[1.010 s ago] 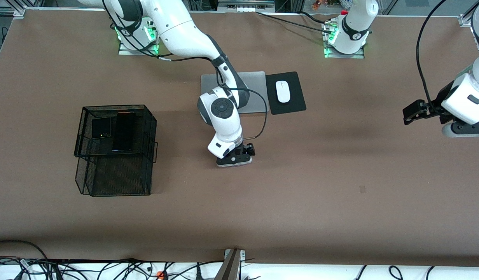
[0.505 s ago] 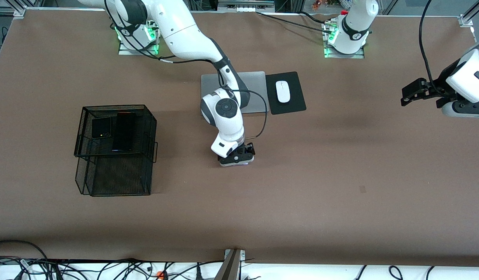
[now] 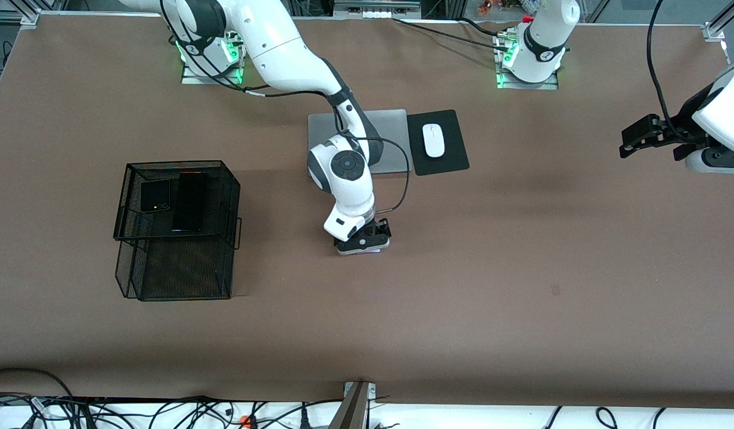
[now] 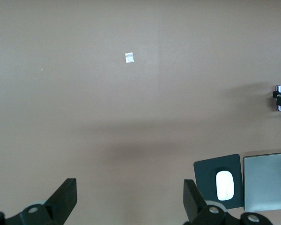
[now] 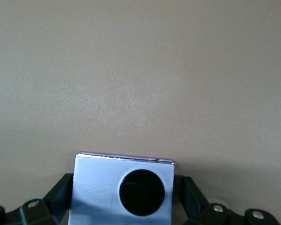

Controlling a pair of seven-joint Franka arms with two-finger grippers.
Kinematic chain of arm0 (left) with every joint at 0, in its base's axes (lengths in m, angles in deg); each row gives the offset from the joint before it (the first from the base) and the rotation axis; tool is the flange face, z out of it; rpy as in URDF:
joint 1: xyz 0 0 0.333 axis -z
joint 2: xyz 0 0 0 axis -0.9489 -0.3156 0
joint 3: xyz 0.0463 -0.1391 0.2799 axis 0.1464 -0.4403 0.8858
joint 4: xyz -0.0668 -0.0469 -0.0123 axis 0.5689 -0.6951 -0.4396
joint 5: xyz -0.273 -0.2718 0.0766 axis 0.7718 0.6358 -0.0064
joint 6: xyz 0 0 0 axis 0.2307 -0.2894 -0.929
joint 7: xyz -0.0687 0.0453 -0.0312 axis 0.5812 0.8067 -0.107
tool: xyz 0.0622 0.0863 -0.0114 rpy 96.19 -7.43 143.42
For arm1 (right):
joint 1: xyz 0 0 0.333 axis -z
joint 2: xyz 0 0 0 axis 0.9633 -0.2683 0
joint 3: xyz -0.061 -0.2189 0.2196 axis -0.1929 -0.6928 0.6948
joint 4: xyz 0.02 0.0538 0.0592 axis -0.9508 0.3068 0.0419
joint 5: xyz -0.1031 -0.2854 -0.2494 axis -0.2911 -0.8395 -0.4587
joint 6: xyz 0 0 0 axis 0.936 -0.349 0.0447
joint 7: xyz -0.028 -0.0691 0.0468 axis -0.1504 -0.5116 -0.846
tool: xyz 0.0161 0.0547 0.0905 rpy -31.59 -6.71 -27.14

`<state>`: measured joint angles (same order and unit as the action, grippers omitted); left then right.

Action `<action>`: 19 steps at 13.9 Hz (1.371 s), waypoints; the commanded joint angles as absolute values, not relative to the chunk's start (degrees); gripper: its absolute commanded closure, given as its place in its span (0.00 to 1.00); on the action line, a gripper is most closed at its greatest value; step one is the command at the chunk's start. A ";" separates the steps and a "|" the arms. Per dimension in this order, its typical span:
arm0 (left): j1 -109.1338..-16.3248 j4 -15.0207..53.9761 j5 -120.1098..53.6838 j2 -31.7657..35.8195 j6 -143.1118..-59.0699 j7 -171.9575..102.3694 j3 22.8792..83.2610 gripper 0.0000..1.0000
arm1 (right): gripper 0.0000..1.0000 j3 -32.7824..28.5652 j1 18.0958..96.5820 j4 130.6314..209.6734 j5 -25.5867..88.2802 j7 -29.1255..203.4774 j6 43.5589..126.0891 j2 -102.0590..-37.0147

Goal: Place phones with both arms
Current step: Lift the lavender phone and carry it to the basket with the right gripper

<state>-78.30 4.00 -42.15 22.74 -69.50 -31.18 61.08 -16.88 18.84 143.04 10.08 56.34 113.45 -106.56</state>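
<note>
At the centre of the frame, the right gripper (image 3: 362, 241) has its fingers apart around the lavender phone (image 5: 124, 187), not yet clamped. If they close off-centre, the phone may slip. The left gripper (image 3: 640, 137) waits with fingers apart at the right edge.

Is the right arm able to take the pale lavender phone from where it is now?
Probably yes. The right gripper is already down over the lavender phone on the table, its open fingers along both sides of the phone, and nothing lies between them. The left gripper waits, open, at its own end.
</note>
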 commanded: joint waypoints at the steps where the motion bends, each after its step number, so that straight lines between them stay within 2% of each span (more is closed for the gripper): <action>1: -78.99 4.67 -41.68 22.99 -70.24 -30.10 60.85 0.00 | 0.06 -17.14 18.54 141.79 9.62 55.78 113.96 -108.12; 3: -78.99 4.67 -41.94 22.99 -70.24 -30.19 61.11 0.00 | 0.52 -17.14 18.54 141.79 9.71 56.21 113.96 -108.04; 5: -79.07 4.67 -41.94 22.47 -70.24 -30.19 61.29 0.00 | 0.76 -17.14 18.54 141.79 9.71 56.13 113.87 -107.86; 7: -79.25 4.67 -42.81 22.11 -70.24 -30.28 61.55 0.00 | 0.89 -17.31 18.54 141.79 9.79 56.13 113.26 -106.81; 11: -79.16 3.09 -43.17 21.76 -70.15 -30.36 61.55 0.00 | 0.90 -21.34 18.54 141.62 9.71 56.57 101.16 -100.06; 15: -79.42 2.82 -43.26 21.85 -69.89 -31.42 61.55 0.00 | 0.90 -30.65 19.41 141.79 10.14 67.25 89.54 -92.67; 19: -79.52 3.00 -43.35 22.11 -69.80 -31.16 61.64 0.00 | 0.89 -34.80 26.78 142.67 10.23 82.03 81.90 -88.18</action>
<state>-79.31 3.61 -42.33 21.79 -70.10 -31.40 61.93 -34.46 23.32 140.59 10.08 76.02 84.43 -90.61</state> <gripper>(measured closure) 0.000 0.154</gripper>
